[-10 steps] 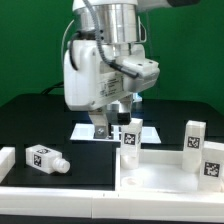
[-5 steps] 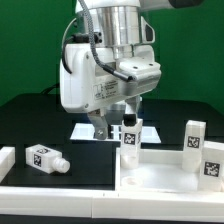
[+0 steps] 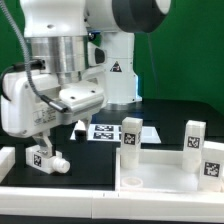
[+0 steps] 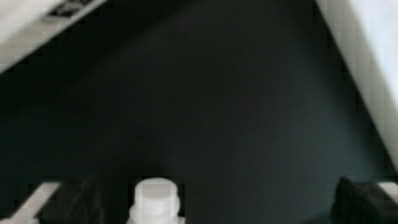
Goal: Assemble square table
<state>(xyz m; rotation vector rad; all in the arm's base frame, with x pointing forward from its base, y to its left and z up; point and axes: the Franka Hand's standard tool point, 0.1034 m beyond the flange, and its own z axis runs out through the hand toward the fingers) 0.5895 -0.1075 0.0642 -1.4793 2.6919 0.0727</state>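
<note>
The white square table top (image 3: 160,172) lies at the exterior view's right, rim up. Three tagged legs stand upright at it: one at its far-left corner (image 3: 131,133), two at the right (image 3: 195,135) (image 3: 213,160). A fourth leg (image 3: 48,158) lies on its side on the black table at the exterior view's left. My gripper (image 3: 42,143) hangs just above this lying leg. In the wrist view the gripper (image 4: 217,205) is open, its fingers (image 4: 63,205) wide apart. The leg's rounded white end (image 4: 157,200) shows between them, nearer one finger.
The marker board (image 3: 105,132) lies behind the lying leg, near the arm's base. A long white rail (image 3: 60,186) runs along the front edge, with a white block (image 3: 5,158) at its left end. White edges (image 4: 365,60) border the dark table in the wrist view.
The arm has swung from above the marker board and the table top's left corner to the exterior view's left. It has come down over the lying leg.
</note>
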